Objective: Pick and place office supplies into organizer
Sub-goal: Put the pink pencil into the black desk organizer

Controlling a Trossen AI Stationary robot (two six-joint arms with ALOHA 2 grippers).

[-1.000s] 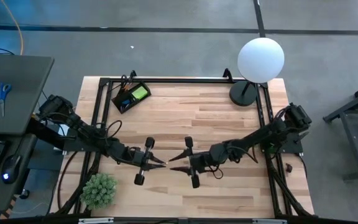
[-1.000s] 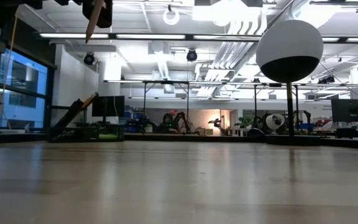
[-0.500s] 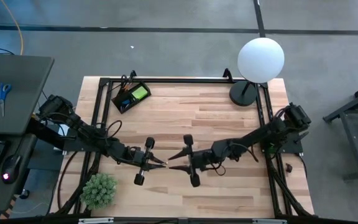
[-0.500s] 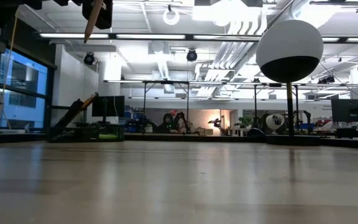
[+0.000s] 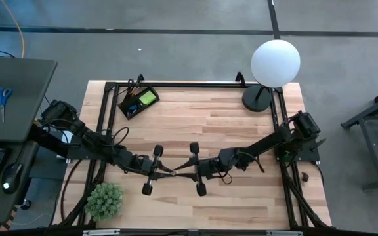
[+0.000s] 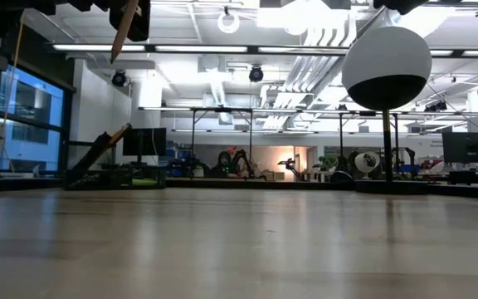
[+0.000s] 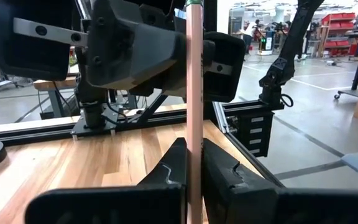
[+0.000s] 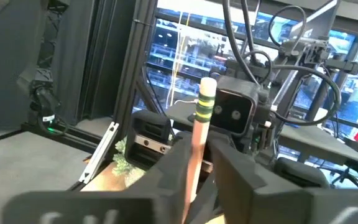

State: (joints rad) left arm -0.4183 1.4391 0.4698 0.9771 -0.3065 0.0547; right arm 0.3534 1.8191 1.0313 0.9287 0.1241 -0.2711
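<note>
The right claw has slid closer to the left claw, and is now closing on the pencil the left one pinches, well apart from the organizer. It looks light, stiff and slim; grip mid-shaft.

Wooden desk on grey concrete floor, white globe lamp at a far corner, potted plant at a near corner, grey side desk beside, ceiling strip lights and windows behind.
</note>
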